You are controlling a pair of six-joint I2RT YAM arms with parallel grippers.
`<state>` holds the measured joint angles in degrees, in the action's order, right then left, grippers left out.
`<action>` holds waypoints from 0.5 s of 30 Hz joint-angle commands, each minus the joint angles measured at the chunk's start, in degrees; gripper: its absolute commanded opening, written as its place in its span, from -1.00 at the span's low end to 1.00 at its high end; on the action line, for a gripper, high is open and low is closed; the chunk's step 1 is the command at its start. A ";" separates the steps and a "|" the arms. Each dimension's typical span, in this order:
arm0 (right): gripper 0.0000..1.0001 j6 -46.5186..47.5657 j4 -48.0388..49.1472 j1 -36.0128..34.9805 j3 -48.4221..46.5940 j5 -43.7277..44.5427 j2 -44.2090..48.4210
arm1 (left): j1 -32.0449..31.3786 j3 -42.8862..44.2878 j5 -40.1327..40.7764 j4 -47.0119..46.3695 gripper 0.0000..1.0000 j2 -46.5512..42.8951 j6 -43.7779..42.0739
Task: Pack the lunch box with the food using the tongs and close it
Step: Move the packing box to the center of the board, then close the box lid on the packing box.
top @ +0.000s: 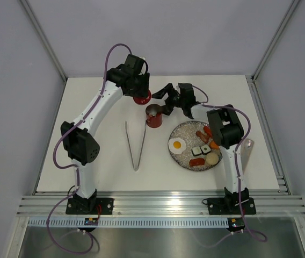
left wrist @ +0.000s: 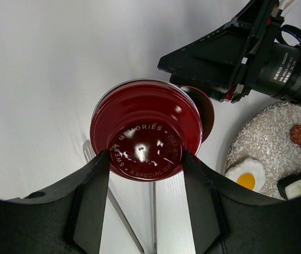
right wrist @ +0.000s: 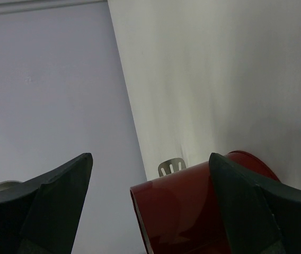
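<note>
- My left tool [left wrist: 146, 159] is clamped on the red lid [left wrist: 145, 127], its fingers on opposite sides of the rim. It holds the lid clear of the table [top: 88, 91].
- The lunch box [top: 153, 116] stands upright and uncovered, just beside the lid.
- My right tool [right wrist: 150, 164] is spread wide with the lunch box beside one finger. The other finger is clearly apart from it.
- The tongs [top: 135, 145] lie flat on the table, left of the lunch box, ungripped.
- The food [top: 198, 148] sits on the speckled plate [top: 187, 129].
</note>
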<state>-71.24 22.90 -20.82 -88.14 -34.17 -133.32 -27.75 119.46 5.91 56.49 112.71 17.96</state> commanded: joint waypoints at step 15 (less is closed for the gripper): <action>0.99 20.79 -40.82 9.21 -4.51 22.47 21.95 | -0.82 6.48 -4.77 6.00 -0.50 1.90 -3.72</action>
<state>-58.48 -4.36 -14.44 -90.94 -21.23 -119.57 -28.14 121.38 2.76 60.47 113.43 16.56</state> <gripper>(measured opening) 0.993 0.557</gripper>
